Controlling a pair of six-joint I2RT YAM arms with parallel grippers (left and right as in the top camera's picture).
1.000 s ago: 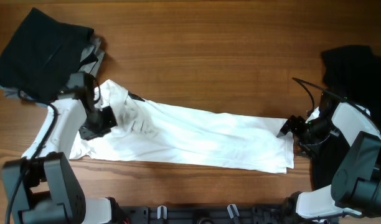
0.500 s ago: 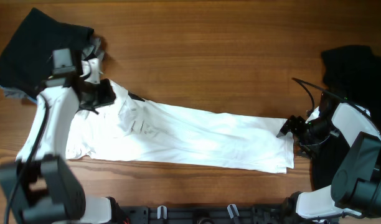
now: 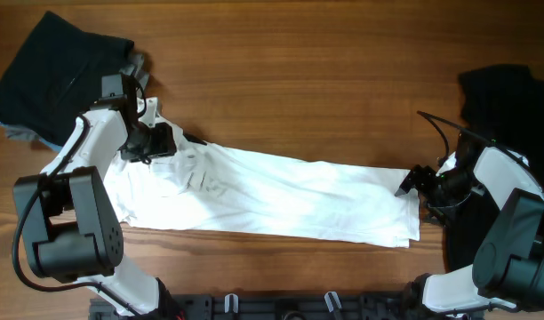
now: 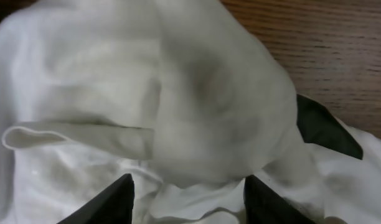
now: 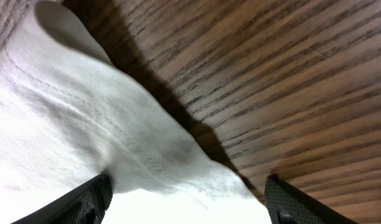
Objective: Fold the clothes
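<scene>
See the white T-shirt (image 3: pixel 281 200) flat on the desk (image 3: pixel 308 80), across the lower middle of the frame. Lies long from left to right, tipping a little down toward the lower right. Points its bunched end at the left and its flat, straight end at the right. Shows a small black print (image 3: pixel 194 139) near the upper left edge.

Find the left hand (image 3: pixel 161 142) right on that bunched end, at the upper left of the cloth. Stands open, fingers (image 4: pixel 116 202) apart, with soft white folds just past them and nothing pinched.

Find the right hand (image 3: pixel 412 180) at the far right tip of the shirt. Stands open wide too, with the shirt's edge lying loose between the fingers.

So, one hand at each end of the long line, neither one nearer the middle. Probably calls for a fresh pinch at both ends, then a lift along that line or across it.

Leave the black clothes (image 3: pixel 59 71) at the upper left and the dark pile (image 3: pixel 503 98) at the right for later.
</scene>
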